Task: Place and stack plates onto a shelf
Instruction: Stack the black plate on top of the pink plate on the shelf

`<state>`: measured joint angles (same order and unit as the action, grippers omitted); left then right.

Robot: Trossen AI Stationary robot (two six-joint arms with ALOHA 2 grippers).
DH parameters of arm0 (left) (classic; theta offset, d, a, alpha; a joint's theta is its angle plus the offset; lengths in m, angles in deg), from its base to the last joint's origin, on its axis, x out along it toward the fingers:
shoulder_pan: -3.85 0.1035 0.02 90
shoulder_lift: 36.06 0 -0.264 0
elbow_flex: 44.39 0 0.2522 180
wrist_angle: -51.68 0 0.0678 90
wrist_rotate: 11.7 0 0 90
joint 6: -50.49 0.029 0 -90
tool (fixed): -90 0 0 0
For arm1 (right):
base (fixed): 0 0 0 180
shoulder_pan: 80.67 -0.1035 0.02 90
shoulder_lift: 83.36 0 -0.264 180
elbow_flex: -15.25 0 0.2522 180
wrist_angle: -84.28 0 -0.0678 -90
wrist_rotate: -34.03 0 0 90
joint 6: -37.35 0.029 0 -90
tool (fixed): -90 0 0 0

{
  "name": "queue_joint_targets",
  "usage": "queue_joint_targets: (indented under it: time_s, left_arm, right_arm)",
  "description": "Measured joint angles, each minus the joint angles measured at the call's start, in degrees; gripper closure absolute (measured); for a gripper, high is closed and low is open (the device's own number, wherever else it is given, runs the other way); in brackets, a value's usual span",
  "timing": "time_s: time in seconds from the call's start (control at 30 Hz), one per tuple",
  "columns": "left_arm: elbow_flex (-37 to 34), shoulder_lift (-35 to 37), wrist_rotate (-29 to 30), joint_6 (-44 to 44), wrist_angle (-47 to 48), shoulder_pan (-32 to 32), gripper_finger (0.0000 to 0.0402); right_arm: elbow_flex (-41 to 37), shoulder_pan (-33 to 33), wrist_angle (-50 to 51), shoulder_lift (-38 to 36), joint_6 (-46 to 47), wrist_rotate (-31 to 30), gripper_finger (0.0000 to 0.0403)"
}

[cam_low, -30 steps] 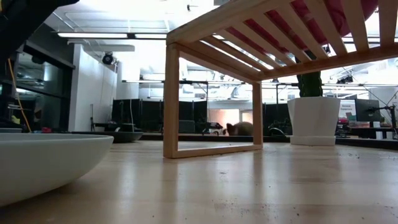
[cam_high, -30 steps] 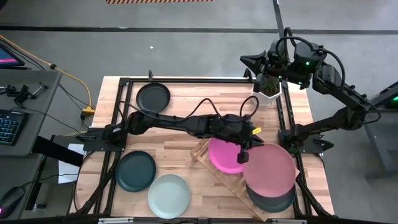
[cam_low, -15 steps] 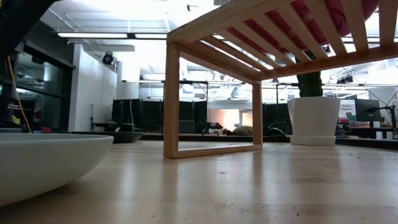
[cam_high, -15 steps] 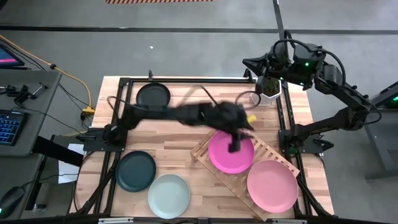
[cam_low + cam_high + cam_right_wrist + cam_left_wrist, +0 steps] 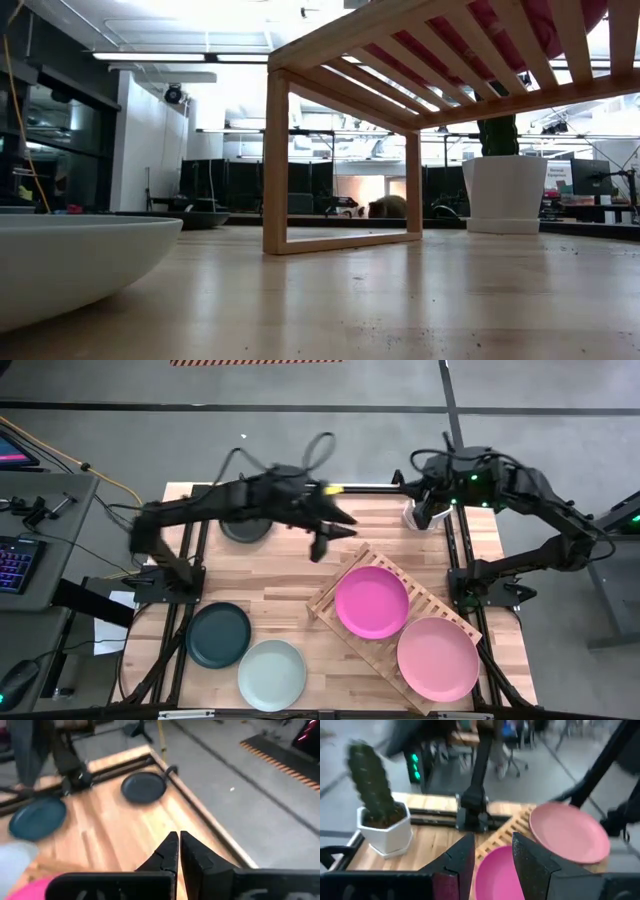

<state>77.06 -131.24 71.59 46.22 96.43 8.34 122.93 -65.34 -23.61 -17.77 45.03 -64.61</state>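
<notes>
Having released the light pink plate (image 5: 437, 658) on the shelf (image 5: 330, 598) beside the magenta plate (image 5: 371, 602), the left gripper (image 5: 325, 540), fingers spread and empty, swings toward the black plate (image 5: 243, 526); right gripper (image 5: 415, 493) lowering, fingers pressed together.

Shelf (image 5: 331, 598): a flat rack of light wooden slats, which we find set diagonally on the desk.

Magenta plate (image 5: 371, 602): round, shallow, lying flat on the shelf's upper-left half.

Light pink plate (image 5: 437, 658): same size, flat on the shelf's other end, just beside the magenta one; we cannot tell whether anything lies beneath it.

Dark teal plate (image 5: 218, 635): flat on the desk, left of the shelf.

Pale mint plate (image 5: 272, 674): flat on the desk, just beside the teal one.

Black plate (image 5: 245, 527): on the desk near the far edge, partly hidden from our view.
</notes>
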Motion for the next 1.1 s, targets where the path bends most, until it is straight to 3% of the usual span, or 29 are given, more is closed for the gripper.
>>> queue_joint_targets:
  time_s: [0.1,0.23,0.4,0.6,0.93,1.0,1.1]
  left_arm:
    - [-16.38,11.08,4.03,-3.57,-12.5,-0.07,0.0284]
    - [-37.11,24.83,10.49,-8.62,-27.9,-0.93,0.0284]
    - [-53.07,38.42,17.45,-12.68,-39.15,-2.27,0.0284]
    - [-58.31,47.33,23.62,-14.48,-39.21,-2.34,0.0284]
    - [-58.23,50.66,27.53,-10.17,-37.16,-2.32,0.0284]
    - [-58.16,51.06,30.99,-11.31,-32.24,-2.36,0.0285]
    - [-58.24,51.17,41.17,-17.49,-17.68,-1.93,0.0301]
  right_arm:
    - [-5.07,0.0,-4.37,-0.23,0.32,3.17,0.0402]
    - [-14.73,0.0,-17.35,-0.4,1.41,10.35,0.0402]
    - [-24.58,-0.02,-35.09,-0.34,4.68,14.57,0.0402]
    - [-25.76,-0.66,-44.19,2.49,11.94,14.72,0.0402]
    - [-11.41,-1.65,-44.86,25.15,10.25,14.5,0.0402]
    - [-8.28,-1.19,-44.19,29.02,10.23,15.3,0.0402]
    - [-3.99,-0.58,-42.63,32.45,9.28,18.12,0.0402]
